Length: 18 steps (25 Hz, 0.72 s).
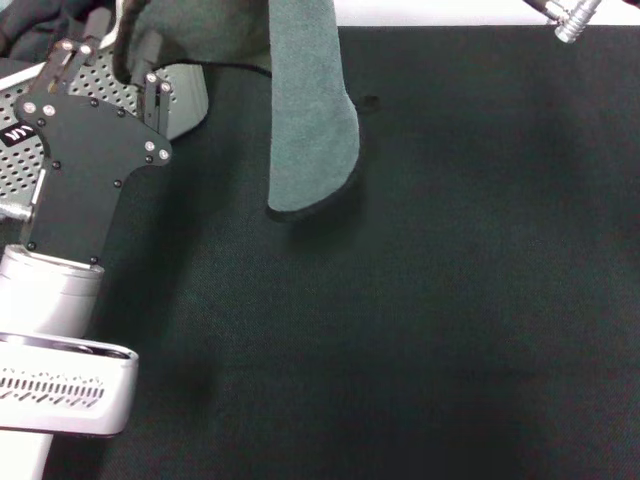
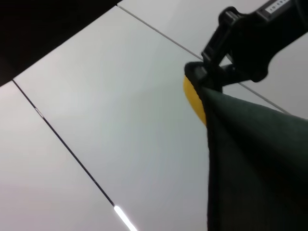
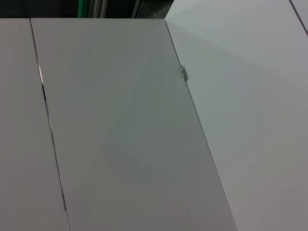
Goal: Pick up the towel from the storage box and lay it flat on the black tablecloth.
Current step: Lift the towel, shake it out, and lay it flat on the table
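The towel [image 1: 310,110] hangs down from above the head view with its grey-green side showing. Its rounded, black-edged lower corner sits just over the black tablecloth [image 1: 400,330]. In the left wrist view a black gripper [image 2: 207,79], which I take for my right one, is shut on an upper corner of the towel [image 2: 250,159], where a strip of yellow shows. My left gripper [image 1: 110,70] stands open at the far left over the storage box [image 1: 15,175], fingers pointing away from me. More of the towel hangs just beyond them.
A silver part of my right arm [image 1: 572,18] shows at the top right of the head view. The tablecloth spreads over nearly all of the table. A pale strip lies past its far edge. The right wrist view shows mostly white panels.
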{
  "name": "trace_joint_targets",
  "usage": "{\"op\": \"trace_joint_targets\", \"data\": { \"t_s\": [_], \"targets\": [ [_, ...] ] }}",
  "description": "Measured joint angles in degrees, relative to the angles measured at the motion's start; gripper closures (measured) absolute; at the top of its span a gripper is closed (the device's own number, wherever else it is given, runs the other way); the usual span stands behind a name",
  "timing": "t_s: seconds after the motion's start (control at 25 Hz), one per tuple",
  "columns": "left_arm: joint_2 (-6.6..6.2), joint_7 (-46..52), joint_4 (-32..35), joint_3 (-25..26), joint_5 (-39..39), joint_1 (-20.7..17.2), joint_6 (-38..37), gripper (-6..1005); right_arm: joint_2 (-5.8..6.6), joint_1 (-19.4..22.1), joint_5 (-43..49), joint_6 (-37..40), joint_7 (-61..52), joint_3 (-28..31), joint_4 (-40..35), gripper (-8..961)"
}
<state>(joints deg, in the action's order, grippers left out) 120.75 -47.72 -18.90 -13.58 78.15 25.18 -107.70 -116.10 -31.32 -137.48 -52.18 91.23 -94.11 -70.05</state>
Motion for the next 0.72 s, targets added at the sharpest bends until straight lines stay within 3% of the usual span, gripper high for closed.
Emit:
{"op": "trace_joint_targets", "data": {
  "t_s": [0.72],
  "targets": [
    [0.00, 5.4, 1.5, -1.9, 0.2, -0.4, 3.4, 663, 0.00, 0.1, -0.3, -1.6, 0.7, 0.9, -0.7, 893]
  ]
}}
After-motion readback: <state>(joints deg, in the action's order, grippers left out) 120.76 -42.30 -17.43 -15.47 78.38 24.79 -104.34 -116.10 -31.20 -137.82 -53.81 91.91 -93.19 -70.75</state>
